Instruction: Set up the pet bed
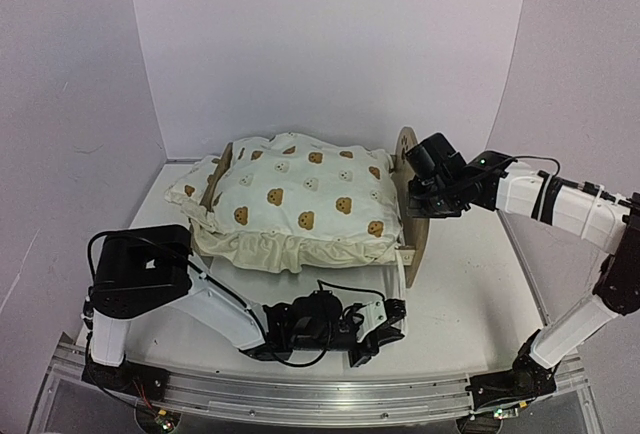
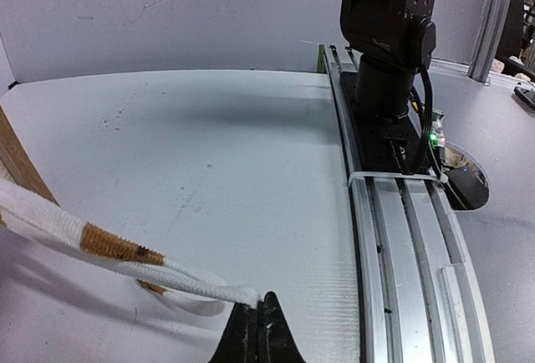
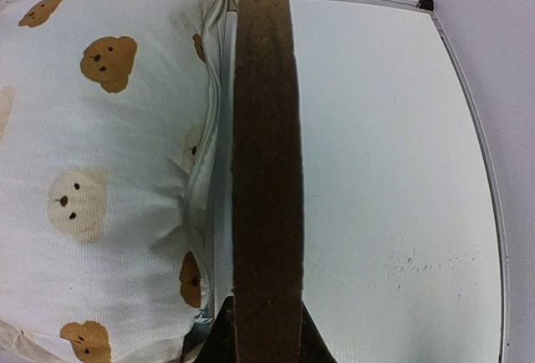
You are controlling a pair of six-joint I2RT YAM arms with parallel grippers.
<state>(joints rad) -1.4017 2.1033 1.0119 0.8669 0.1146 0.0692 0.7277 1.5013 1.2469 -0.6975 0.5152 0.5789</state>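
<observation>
The pet bed stands mid-table with its round plywood end board [image 1: 407, 149] on the right, and the bear-print cushion [image 1: 300, 194] lies over it. My right gripper [image 1: 422, 192] is shut on that board's upper edge. In the right wrist view the board's brown edge [image 3: 267, 145] runs up from between the jaws of the right gripper [image 3: 266, 329], with the cushion [image 3: 100, 171] pressed against its left side. My left gripper [image 1: 390, 316] sits low near the bed's front right corner. In the left wrist view the left gripper [image 2: 257, 309] is shut on the end of a white cushion tie [image 2: 84, 233].
A second plywood end board [image 1: 222, 169] stands at the bed's left, and a small matching pillow [image 1: 190, 189] lies beside it. The right arm's black base [image 2: 389, 37] and the aluminium rail [image 2: 401, 246] line the near table edge. White walls enclose the table.
</observation>
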